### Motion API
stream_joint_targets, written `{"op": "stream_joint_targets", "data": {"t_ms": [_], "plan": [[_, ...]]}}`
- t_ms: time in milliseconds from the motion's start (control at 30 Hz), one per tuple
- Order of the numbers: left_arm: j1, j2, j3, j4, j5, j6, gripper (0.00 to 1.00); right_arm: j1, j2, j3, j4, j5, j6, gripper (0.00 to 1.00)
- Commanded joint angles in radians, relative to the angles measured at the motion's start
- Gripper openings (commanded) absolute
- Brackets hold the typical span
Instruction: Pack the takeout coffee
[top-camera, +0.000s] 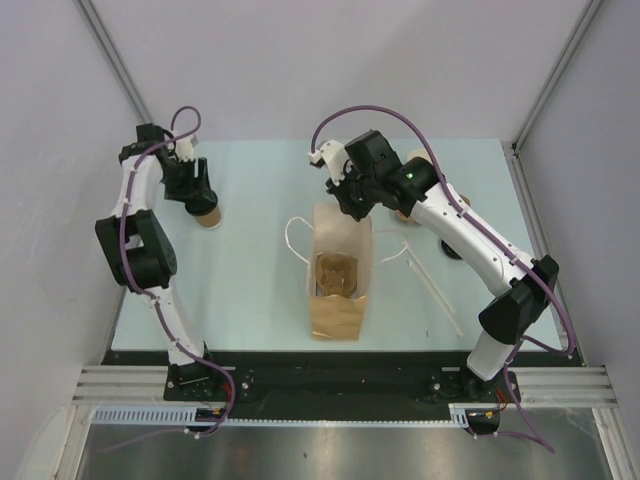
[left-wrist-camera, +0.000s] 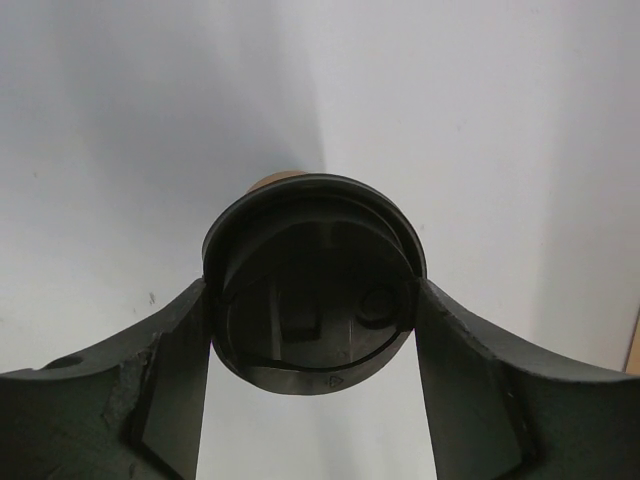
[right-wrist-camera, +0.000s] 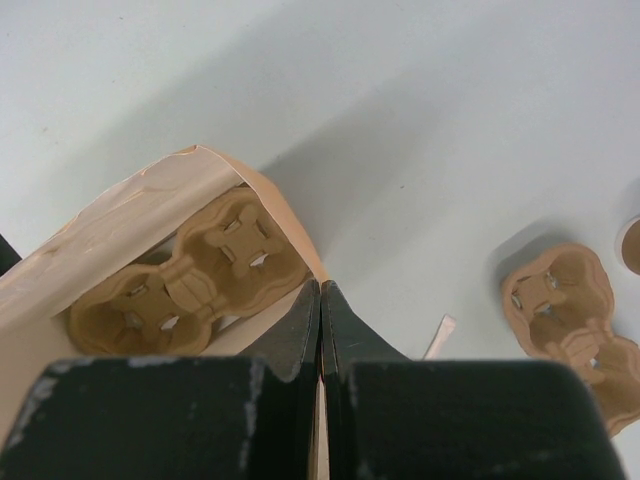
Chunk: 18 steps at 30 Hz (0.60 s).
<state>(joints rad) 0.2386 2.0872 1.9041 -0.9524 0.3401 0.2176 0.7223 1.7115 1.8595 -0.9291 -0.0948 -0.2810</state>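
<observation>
A kraft paper cup (top-camera: 209, 216) with a black lid (left-wrist-camera: 315, 290) stands at the back left of the table. My left gripper (top-camera: 198, 196) has its fingers pressed against both sides of the lid in the left wrist view (left-wrist-camera: 313, 305). My right gripper (top-camera: 350, 207) is shut on the far rim of the upright brown paper bag (top-camera: 340, 300); the right wrist view shows the paper edge (right-wrist-camera: 255, 180) running between its closed jaws (right-wrist-camera: 320, 292). A second brown cup (right-wrist-camera: 632, 245) shows only as a sliver at the frame edge. Its lid (top-camera: 452, 250) seems to lie under my right arm.
A cardboard cup carrier (top-camera: 335, 272) lies inside the bag, also seen in the right wrist view (right-wrist-camera: 185, 285). A second carrier (right-wrist-camera: 570, 320) lies on the table to the bag's right. Wrapped straws (top-camera: 440, 295) lie at the right. The bag's white handles (top-camera: 295, 240) hang outward.
</observation>
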Motion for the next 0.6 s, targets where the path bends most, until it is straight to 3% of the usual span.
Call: {"op": "stream_joint_targets", "data": {"t_ms": [0, 233, 300, 433, 567], "plan": [[-0.005, -0.168, -0.094, 0.004, 0.022, 0.066, 0.42, -0.006, -0.027, 0.033, 0.029, 0.013, 0.026, 0.00], [-0.027, -0.251, -0.330, 0.072, 0.040, 0.097, 0.36, -0.017, -0.026, 0.024, 0.024, 0.009, 0.055, 0.00], [-0.036, -0.288, -0.332, 0.067, 0.085, 0.100, 0.34, -0.024, -0.024, 0.026, 0.023, 0.007, 0.058, 0.00], [-0.058, -0.345, -0.203, -0.020, 0.186, 0.097, 0.33, -0.046, -0.009, 0.044, 0.024, 0.000, 0.080, 0.00], [-0.119, -0.378, 0.077, -0.138, 0.302, 0.123, 0.33, -0.073, 0.014, 0.067, 0.023, -0.005, 0.118, 0.00]]}}
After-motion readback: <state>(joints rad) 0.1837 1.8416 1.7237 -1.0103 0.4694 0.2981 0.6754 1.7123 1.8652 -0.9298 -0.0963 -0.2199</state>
